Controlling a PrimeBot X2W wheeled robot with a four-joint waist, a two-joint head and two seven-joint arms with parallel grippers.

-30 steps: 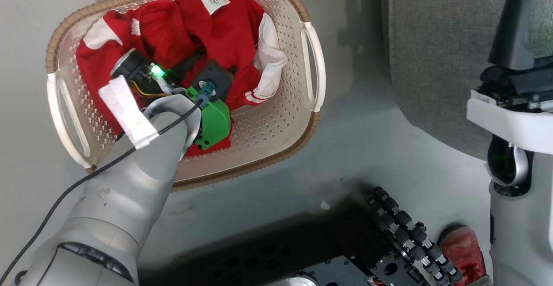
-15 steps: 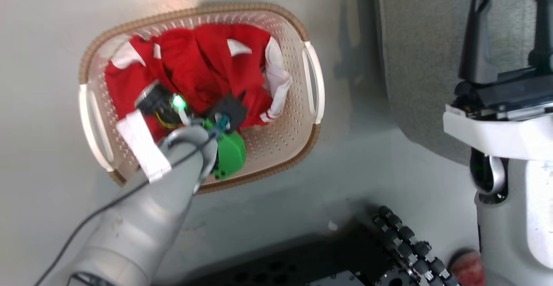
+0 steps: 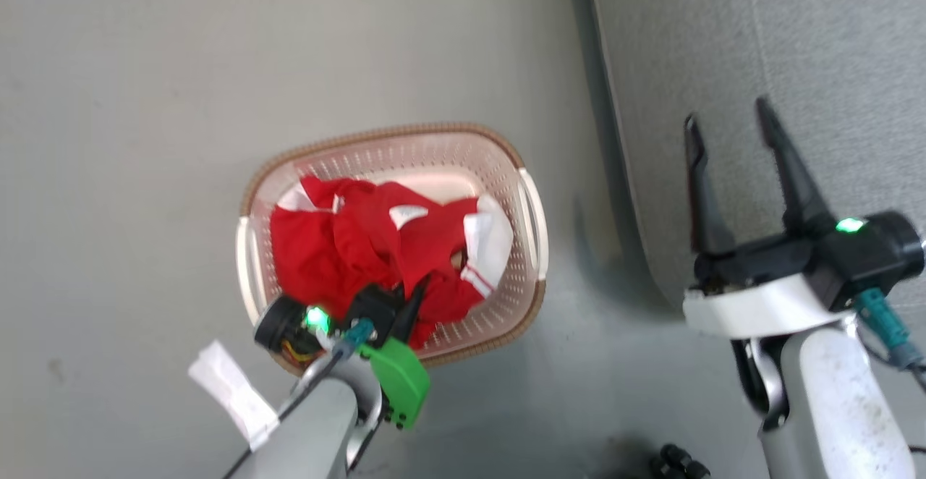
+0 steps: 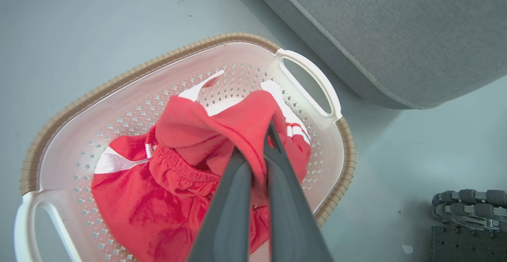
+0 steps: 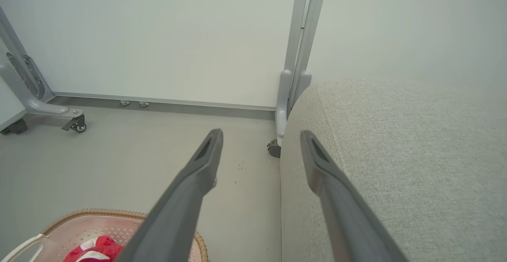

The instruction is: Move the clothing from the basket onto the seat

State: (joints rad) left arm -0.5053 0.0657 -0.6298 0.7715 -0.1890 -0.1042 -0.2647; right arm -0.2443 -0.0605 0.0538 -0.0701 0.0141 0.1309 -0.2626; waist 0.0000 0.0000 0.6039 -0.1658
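The cream perforated basket (image 3: 532,247) (image 4: 119,80) (image 5: 122,214) with a brown rim stands on the grey floor. The red and white clothing (image 3: 340,247) (image 4: 130,198) (image 5: 101,246) lies bunched inside it. My left gripper (image 3: 418,289) (image 4: 259,141) is shut on a fold of the red fabric, which is pulled up into a peak above the pile. Over the edge of the light grey seat (image 3: 796,52) (image 4: 396,32) (image 5: 396,155), to the basket's right, my right gripper (image 3: 725,113) (image 5: 261,134) hangs open and holds nothing.
A grey metal stand post (image 5: 295,68) on a caster stands by the seat's far corner. Another wheeled frame (image 5: 35,103) sits at the far left along the pale wall. My base's roller wheel (image 4: 467,208) is on the floor right of the basket.
My left gripper has shut on the red fabric and drawn it upward. The head camera has risen and pulled back, so the basket looks smaller and lower. The right gripper stays open.
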